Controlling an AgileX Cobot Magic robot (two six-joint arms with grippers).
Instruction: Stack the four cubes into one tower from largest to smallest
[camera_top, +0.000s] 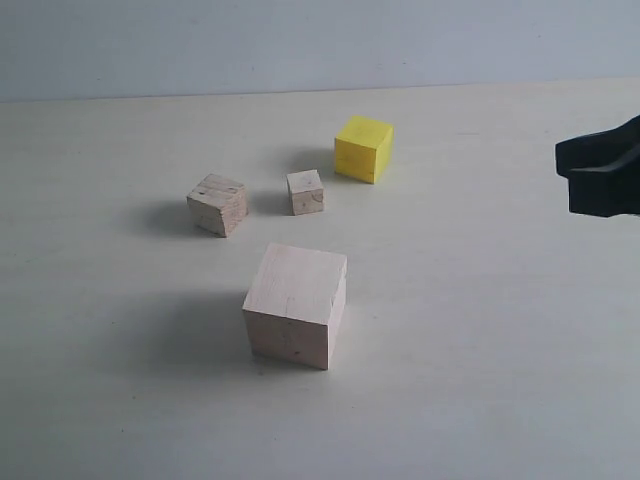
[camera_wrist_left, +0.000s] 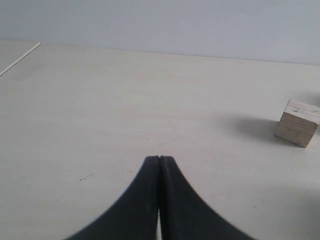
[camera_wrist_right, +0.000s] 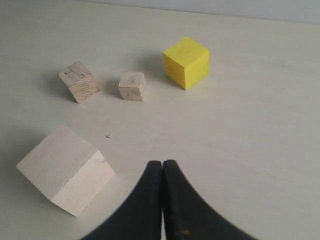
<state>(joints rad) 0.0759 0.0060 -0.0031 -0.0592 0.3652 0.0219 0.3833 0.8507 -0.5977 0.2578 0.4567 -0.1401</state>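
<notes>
All four cubes stand apart on the pale table. The largest, pale pinkish cube (camera_top: 296, 304) (camera_wrist_right: 65, 169) sits nearest the front. Behind it are a mid-size raw wooden cube (camera_top: 217, 204) (camera_wrist_right: 78, 81) (camera_wrist_left: 298, 122) on the left, the smallest wooden cube (camera_top: 306, 192) (camera_wrist_right: 132, 86) in the middle, and the bright yellow cube (camera_top: 363, 148) (camera_wrist_right: 186, 62) at the back right. My right gripper (camera_top: 568, 160) (camera_wrist_right: 162, 162) is shut and empty at the right edge, well away from the cubes. My left gripper (camera_wrist_left: 159, 157) is shut and empty, out of the exterior view.
The pale table (camera_top: 480, 340) stretches wide around the cubes, and a plain bluish wall (camera_top: 300, 40) runs along its far edge. A thin pale line (camera_wrist_left: 20, 58) marks the table's edge in the left wrist view.
</notes>
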